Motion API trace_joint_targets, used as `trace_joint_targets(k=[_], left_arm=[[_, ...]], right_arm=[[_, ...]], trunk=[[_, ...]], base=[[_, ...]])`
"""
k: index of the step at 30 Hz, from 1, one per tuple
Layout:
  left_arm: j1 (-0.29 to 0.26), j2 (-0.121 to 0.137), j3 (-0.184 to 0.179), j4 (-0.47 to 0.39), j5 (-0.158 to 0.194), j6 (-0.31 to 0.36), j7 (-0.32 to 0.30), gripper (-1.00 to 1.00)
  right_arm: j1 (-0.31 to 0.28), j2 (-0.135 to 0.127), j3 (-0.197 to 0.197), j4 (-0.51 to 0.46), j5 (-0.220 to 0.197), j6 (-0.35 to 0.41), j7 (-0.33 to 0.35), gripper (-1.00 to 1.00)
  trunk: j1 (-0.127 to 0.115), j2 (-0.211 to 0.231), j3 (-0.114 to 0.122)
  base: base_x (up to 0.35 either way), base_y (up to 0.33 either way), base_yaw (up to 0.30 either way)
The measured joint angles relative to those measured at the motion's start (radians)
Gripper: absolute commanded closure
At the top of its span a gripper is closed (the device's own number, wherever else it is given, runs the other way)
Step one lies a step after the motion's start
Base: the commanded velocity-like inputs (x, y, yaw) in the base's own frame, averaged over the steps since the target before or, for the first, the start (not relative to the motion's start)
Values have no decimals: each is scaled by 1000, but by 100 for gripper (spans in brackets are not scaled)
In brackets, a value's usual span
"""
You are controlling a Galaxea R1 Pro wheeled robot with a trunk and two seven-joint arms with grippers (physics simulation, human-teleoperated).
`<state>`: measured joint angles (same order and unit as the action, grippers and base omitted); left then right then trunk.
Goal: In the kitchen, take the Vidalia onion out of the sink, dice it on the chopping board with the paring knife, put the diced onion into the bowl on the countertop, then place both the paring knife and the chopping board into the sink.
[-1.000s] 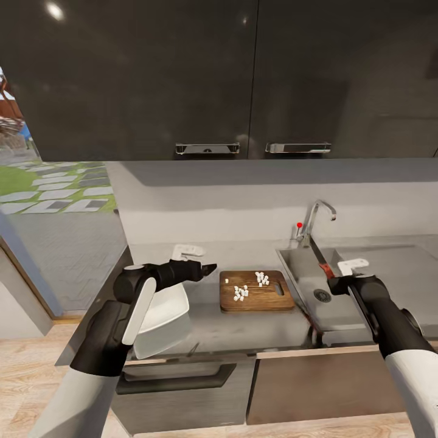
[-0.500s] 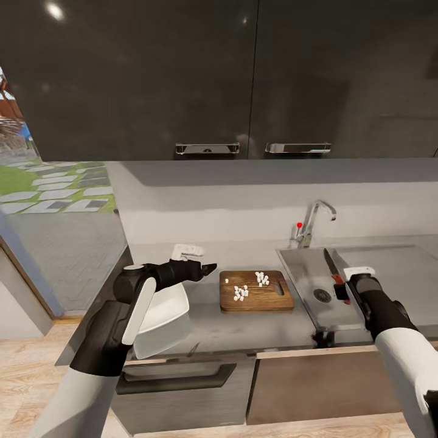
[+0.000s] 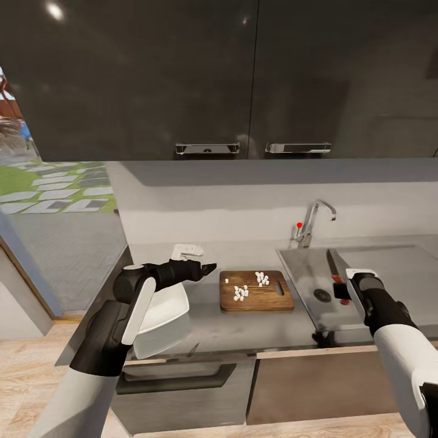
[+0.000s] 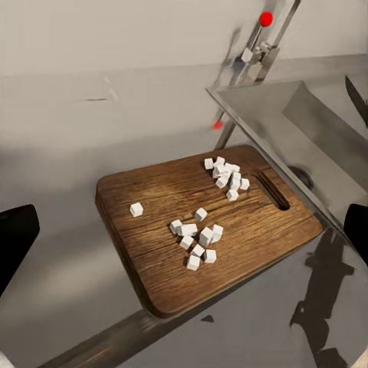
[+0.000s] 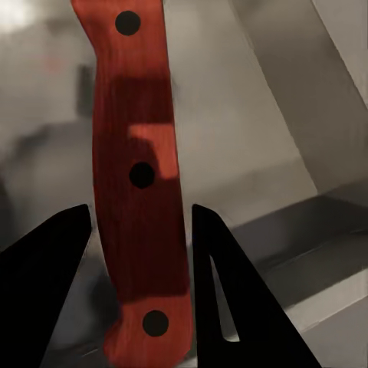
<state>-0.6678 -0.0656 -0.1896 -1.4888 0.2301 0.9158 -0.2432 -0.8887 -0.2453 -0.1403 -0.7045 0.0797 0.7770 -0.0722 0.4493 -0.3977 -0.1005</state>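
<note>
The dark wood chopping board (image 3: pixel 255 292) lies on the grey countertop (image 3: pixel 243 328), with white diced onion (image 3: pixel 249 286) scattered on it. The white square bowl (image 3: pixel 161 307) stands to its left. Above the counter between bowl and board, my left gripper (image 3: pixel 207 267) hovers open; its wrist view looks down on the board (image 4: pixel 253 253) and the onion dice (image 4: pixel 203 238). My right gripper (image 3: pixel 344 291) is low in the sink (image 3: pixel 301 267), open around the paring knife (image 3: pixel 333 267). The red handle (image 5: pixel 134 153) sits between the black fingers (image 5: pixel 46 276).
The chrome tap (image 3: pixel 316 219) and red knob (image 3: pixel 298 225) stand behind the basin. A small white object (image 3: pixel 187 249) lies at the back of the counter. Black upper cabinets with chrome handles (image 3: pixel 207 148) hang overhead. An opening to a garden (image 3: pixel 48 188) is at the left.
My right arm has carried the knife down and to the right into the sink, the blade swinging away from the tap. The left arm, board and bowl have not moved.
</note>
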Motion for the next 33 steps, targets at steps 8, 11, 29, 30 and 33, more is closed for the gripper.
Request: trace_joint_targets(k=[8, 11, 29, 30, 33], left_arm=[[0, 1, 5, 0, 0, 0, 0, -100], [0, 1, 8, 0, 0, 0, 0, -100], [0, 2, 41, 0, 0, 2, 0, -100], [0, 3, 41, 0, 0, 2, 0, -100], [0, 2, 41, 0, 0, 2, 0, -100]], right_arm=[[0, 3, -1, 0, -22, 0, 3, 100], [0, 3, 0, 0, -23, 0, 3, 100], [0, 7, 2, 0, -25, 4, 4, 100], [0, 8, 2, 0, -25, 4, 4, 100], [0, 9, 2, 1, -25, 5, 4, 100]], trunk=[[0, 0, 0], [0, 0, 0], [0, 0, 0], [0, 0, 0], [0, 0, 0]], base=[[42, -86, 0], [14, -30, 0], [29, -33, 0], [123, -164, 0], [136, -168, 0]])
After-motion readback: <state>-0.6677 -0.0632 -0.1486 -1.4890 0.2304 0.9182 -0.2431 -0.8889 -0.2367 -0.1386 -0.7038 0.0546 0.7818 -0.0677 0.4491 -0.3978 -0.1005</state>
